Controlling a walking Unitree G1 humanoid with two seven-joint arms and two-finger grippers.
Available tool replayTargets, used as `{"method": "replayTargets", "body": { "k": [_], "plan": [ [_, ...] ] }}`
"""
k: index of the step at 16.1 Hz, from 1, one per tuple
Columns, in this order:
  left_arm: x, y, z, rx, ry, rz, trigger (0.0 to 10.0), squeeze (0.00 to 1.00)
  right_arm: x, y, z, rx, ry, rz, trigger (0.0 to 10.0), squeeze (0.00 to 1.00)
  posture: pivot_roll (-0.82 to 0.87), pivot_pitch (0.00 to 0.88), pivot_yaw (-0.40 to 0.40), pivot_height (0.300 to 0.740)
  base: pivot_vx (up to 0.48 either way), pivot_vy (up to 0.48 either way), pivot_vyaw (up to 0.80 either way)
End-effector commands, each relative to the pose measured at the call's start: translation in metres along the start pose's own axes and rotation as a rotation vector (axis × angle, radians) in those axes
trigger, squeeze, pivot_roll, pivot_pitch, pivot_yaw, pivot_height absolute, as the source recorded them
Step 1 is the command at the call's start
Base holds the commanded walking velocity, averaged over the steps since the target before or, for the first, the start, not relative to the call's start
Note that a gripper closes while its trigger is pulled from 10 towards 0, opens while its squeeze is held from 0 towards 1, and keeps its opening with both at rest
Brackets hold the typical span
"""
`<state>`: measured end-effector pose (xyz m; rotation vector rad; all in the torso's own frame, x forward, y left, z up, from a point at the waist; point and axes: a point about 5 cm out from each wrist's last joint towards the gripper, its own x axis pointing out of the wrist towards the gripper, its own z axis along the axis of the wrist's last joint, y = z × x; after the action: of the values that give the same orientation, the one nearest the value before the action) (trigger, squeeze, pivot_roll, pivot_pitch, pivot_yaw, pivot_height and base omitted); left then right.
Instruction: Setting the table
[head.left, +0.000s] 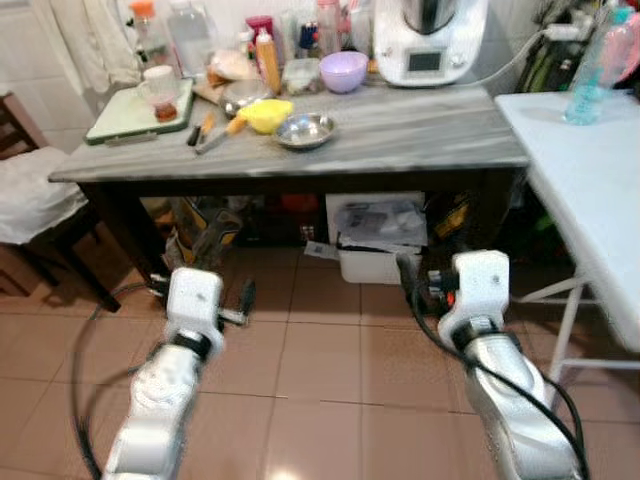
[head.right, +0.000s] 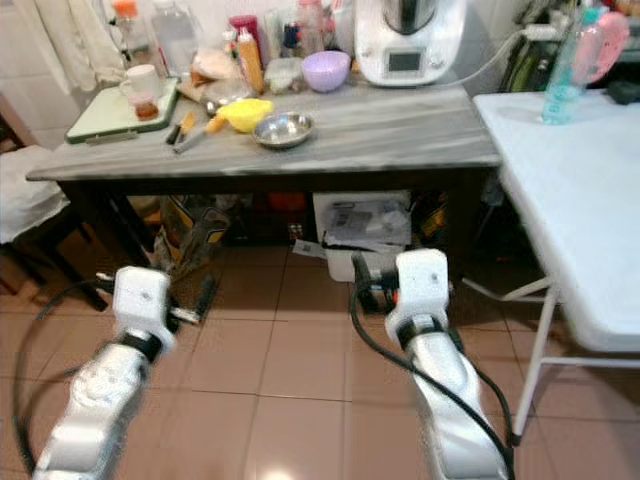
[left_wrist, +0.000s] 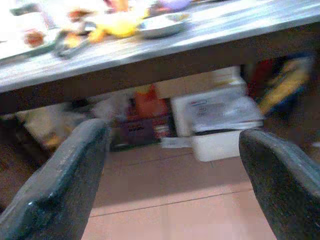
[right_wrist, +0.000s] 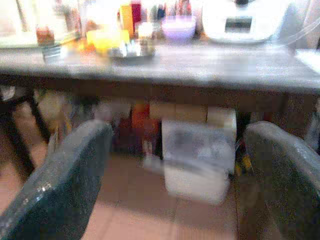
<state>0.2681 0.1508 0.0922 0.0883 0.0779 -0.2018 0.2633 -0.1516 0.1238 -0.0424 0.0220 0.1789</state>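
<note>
On the grey table (head.left: 420, 135), bare steel bowl (head.left: 305, 129); both pincers (left_wrist: 170, 165) (right_wrist: 175, 170) wide apart, empty.

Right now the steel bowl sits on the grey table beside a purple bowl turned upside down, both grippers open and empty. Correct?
Nearly. The purple bowl stands upright, mouth up, as the left eye view shows. The steel bowl, grey table and open, empty left gripper and right gripper are as stated.

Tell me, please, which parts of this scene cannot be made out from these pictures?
- Storage under the grey table: in shadow in the eye views and blurred in both wrist views; only a white bin is recognisable.
- Bottles at the table's back: crowded and cut off by the top edge; labels unreadable.
- Steel bowl: contents too small to tell.
- White folding table: cut off by the right edge.
</note>
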Motion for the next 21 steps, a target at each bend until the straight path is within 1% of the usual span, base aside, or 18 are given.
{"method": "replayTargets", "body": {
  "k": [1,2,5,7,8,9,11,13,14,15,16,21],
  "plan": [
    [0.0,0.008,0.005,0.013,-0.012,0.01,10.0,0.0,0.001,0.008,0.005,0.067,-0.019,0.05,10.0,0.0,-0.04,0.004,0.104,0.74,0.0,-0.48,0.0],
    [0.0,0.008,0.004,0.014,-0.011,0.009,10.0,0.0,0.001,0.008,0.006,0.082,-0.028,0.042,10.0,0.0,-0.04,0.002,0.107,0.74,0.0,-0.48,0.0],
    [0.002,0.009,0.005,0.02,-0.011,0.006,10.0,0.0,0.004,0.0,0.008,0.075,-0.041,-0.01,10.0,0.0,-0.04,0.0,0.111,0.74,0.0,-0.48,0.0],
    [0.002,0.008,0.005,0.02,-0.014,0.001,10.0,0.0,0.005,-0.003,0.008,-0.034,-0.034,-0.041,10.0,0.0,-0.04,0.0,0.111,0.74,0.0,-0.48,0.0],
    [0.002,0.008,0.006,0.021,-0.013,-0.001,10.0,0.0,0.006,-0.002,0.007,-0.029,-0.036,-0.035,10.0,0.0,-0.04,0.0,0.111,0.74,0.0,-0.48,0.0],
    [0.001,0.008,0.005,0.022,-0.012,0.0,10.0,0.0,0.007,-0.001,0.006,-0.001,-0.032,-0.04,10.0,0.0,-0.04,0.0,0.111,0.74,0.0,-0.48,0.0],
    [0.0,0.01,0.005,0.025,-0.012,0.002,10.0,0.0,0.008,-0.005,0.003,-0.021,-0.02,-0.094,10.0,0.0,-0.04,0.0,0.111,0.74,0.0,-0.48,0.0],
    [0.001,0.011,0.005,0.028,-0.011,0.005,10.0,0.0,0.01,-0.006,0.004,-0.046,-0.032,-0.099,10.0,0.0,-0.02,0.0,0.112,0.74,0.0,-0.48,0.0],
    [0.001,0.011,0.006,0.029,-0.012,0.007,10.0,0.0,0.011,-0.007,0.003,-0.021,-0.011,-0.111,10.0,0.0,-0.02,0.0,0.112,0.74,0.0,-0.48,0.0],
    [0.0,0.011,0.005,0.029,-0.011,0.007,10.0,0.0,0.011,-0.008,0.004,-0.031,-0.015,-0.117,10.0,0.0,-0.02,0.0,0.113,0.74,0.0,-0.48,0.0],
    [0.0,0.011,0.005,0.028,-0.011,0.005,10.0,0.0,0.01,-0.009,0.003,-0.006,-0.016,-0.119,10.0,0.0,-0.02,0.0,0.116,0.74,0.0,-0.48,0.0],
    [0.001,0.01,0.006,0.029,-0.011,-0.005,10.0,0.0,0.009,-0.012,0.004,0.001,-0.028,-0.13,10.0,0.0,-0.03,0.0,0.123,0.74,0.0,-0.474,0.0]
  ]
}}
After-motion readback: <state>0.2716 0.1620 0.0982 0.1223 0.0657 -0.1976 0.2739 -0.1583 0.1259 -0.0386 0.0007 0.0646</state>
